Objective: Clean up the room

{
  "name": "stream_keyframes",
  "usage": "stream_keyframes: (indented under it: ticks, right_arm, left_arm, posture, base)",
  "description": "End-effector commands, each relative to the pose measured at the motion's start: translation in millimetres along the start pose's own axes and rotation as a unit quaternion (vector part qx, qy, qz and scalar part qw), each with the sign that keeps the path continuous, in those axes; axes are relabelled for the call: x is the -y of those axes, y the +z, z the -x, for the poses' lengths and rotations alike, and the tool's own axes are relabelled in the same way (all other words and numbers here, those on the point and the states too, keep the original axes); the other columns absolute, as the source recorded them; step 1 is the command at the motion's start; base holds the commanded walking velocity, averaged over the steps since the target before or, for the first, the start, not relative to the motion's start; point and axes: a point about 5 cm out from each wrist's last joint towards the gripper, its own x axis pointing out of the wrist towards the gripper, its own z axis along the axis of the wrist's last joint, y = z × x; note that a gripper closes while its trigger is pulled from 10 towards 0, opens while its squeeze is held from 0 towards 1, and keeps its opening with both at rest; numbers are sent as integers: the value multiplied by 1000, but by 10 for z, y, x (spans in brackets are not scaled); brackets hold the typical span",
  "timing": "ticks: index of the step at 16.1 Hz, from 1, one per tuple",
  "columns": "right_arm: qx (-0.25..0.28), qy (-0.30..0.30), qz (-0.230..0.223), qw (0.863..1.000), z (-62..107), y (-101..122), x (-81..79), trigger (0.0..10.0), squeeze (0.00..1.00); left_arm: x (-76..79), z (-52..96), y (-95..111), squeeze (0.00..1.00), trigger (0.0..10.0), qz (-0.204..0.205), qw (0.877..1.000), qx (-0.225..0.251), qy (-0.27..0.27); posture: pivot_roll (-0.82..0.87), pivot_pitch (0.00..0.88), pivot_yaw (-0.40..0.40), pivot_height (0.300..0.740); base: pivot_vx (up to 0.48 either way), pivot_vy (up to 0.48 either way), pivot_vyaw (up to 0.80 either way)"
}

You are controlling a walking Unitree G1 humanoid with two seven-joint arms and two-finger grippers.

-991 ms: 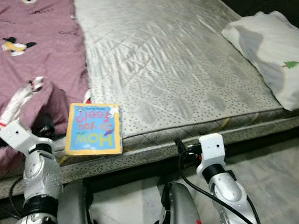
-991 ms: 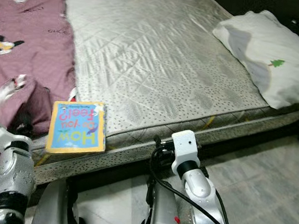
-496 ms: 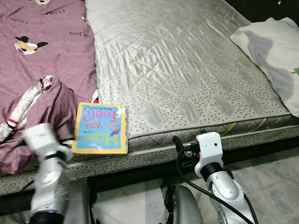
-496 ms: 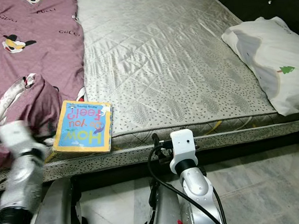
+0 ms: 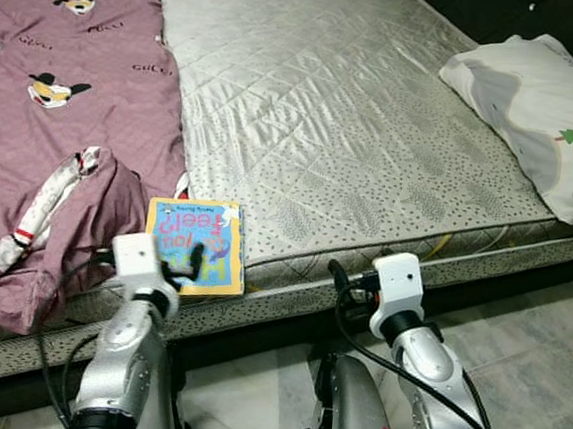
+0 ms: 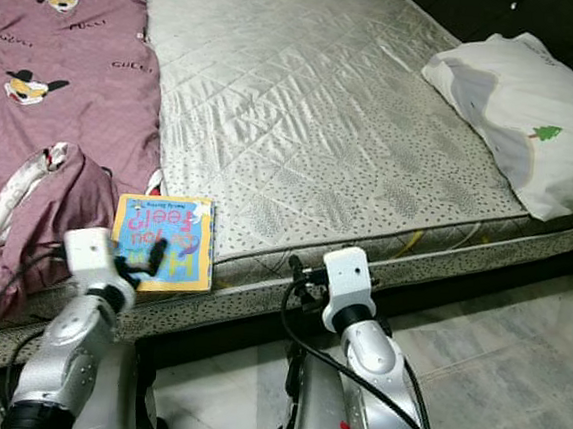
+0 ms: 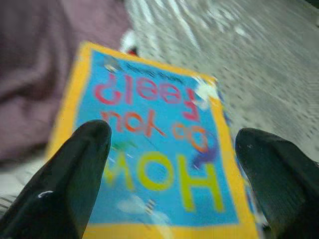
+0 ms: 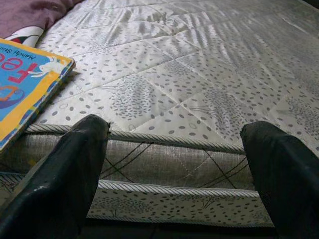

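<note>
Where the mattress (image 5: pixel 354 130) edge runs, "How do you feel?" book (image 5: pixel 195 247) under wide-open, empty left tool (image 5: pixel 184 264).

A bed (image 5: pixel 335 118) with a bare, quilted silver-grey mattress is seen across the upper frame. A maroon blanket (image 5: pixel 55 104) printed with cartoon figures is spread over its left part, bunched at the lower left. A yellow-bordered blue book (image 5: pixel 194 247) is laid at the mattress's front edge, touching the blanket. A white pillow (image 5: pixel 536 116) is placed at the upper right.
</note>
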Motion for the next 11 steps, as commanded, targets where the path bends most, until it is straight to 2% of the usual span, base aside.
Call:
stream_keyframes:
  ticks: [1,5,7,8,10,11]
  right_arm:
    - [2,-3,3,1000,-11,8,8,10000,0]
    - [4,-2,3,1000,-28,8,6,10000,0]
    - [5,-2,4,1000,-34,11,1,10000,0]
    - [6,-1,3,1000,-39,17,-7,10000,0]
    - [7,-1,3,1000,-41,17,-12,10000,0]
    - [7,-1,3,1000,-41,17,-17,10000,0]
  left_arm:
    - [102,20,-57,1000,10000,-14,999,-23,-31]
    - [316,34,-135,1000,10000,-59,989,-81,-111]
    - [356,36,-165,1000,10000,-60,985,-103,-127]
    - [375,37,-218,1000,10000,-42,982,-129,-131]
    - [408,34,-287,1000,10000,-47,976,-157,-140]
    - [430,43,-312,800,10000,-52,973,-167,-150]
  posture:
    - [-45,73,-31,542]
    - [-44,69,-31,542]
    - [-43,69,-31,542]
    - [-44,68,-30,542]
    - [-44,68,-30,542]
    - [-46,70,-30,542]
  base:
    - [0,0,0]
    - [0,0,0]
    - [0,0,0]
    - [0,0,0]
    - [0,0,0]
    - [0,0,0]
